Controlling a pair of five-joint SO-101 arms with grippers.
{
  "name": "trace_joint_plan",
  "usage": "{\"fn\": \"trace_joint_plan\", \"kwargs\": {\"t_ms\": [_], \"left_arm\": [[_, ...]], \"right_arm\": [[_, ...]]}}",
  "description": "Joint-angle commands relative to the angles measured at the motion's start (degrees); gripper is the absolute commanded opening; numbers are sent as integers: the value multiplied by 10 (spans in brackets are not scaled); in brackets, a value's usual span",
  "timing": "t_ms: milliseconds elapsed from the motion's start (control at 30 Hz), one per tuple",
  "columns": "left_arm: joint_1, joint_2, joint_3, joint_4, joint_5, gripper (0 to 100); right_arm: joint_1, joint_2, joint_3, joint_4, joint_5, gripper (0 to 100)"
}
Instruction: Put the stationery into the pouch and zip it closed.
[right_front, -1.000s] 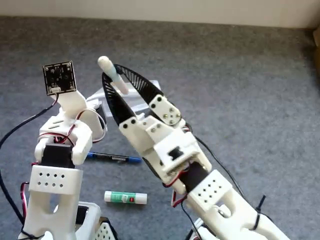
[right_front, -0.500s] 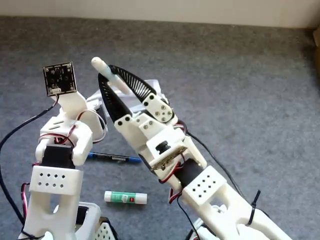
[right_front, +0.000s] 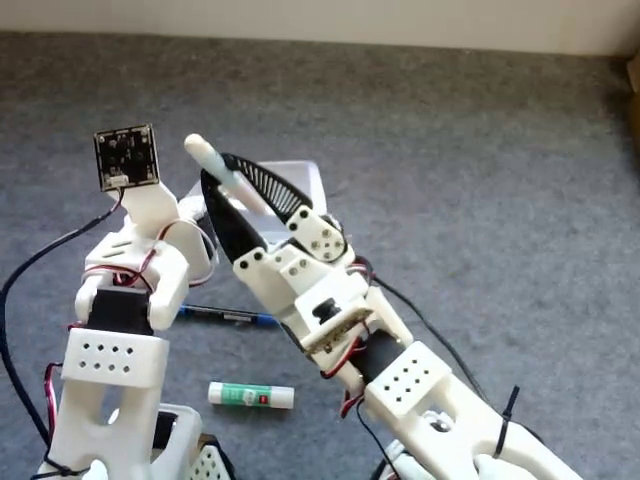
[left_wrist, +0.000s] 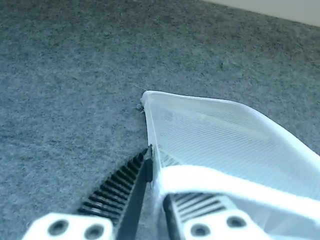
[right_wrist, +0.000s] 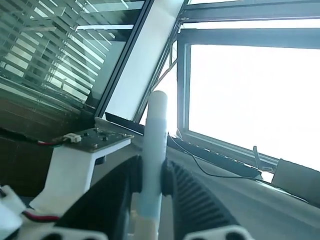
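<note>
My right gripper (right_front: 222, 175) is raised over the carpet, shut on a white marker (right_front: 205, 155) with a pale blue band, whose tip points up and away. In the right wrist view the marker (right_wrist: 155, 130) stands between the black fingers of the gripper (right_wrist: 150, 172). Just behind it lies the white mesh pouch (right_front: 295, 180). My left gripper (left_wrist: 152, 162) is shut on the pouch's (left_wrist: 225, 145) near edge and holds it lifted. A blue pen (right_front: 225, 316) and a green-and-white glue stick (right_front: 250, 395) lie on the carpet between the arms.
Grey carpet (right_front: 480, 180) covers the whole floor, with open room to the right and at the back. The left arm's camera board (right_front: 126, 157) stands close to the marker's tip. A pale wall runs along the far edge.
The right gripper has moved a little left and lower with the marker. More of the pouch shows behind it. The left arm has shifted slightly.
</note>
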Motion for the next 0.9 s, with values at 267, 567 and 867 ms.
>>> {"fn": "trace_joint_plan", "kwargs": {"t_ms": [267, 567, 867], "left_arm": [[-10, 3, 0, -9, 4, 7], [-9, 3, 0, -9, 4, 7], [-9, 4, 0, -9, 4, 7]], "right_arm": [[-18, -157, 0, 72, 6, 5], [-5, -122, 29, 41, 5, 5], [0, 0, 31, -57, 5, 5]]}}
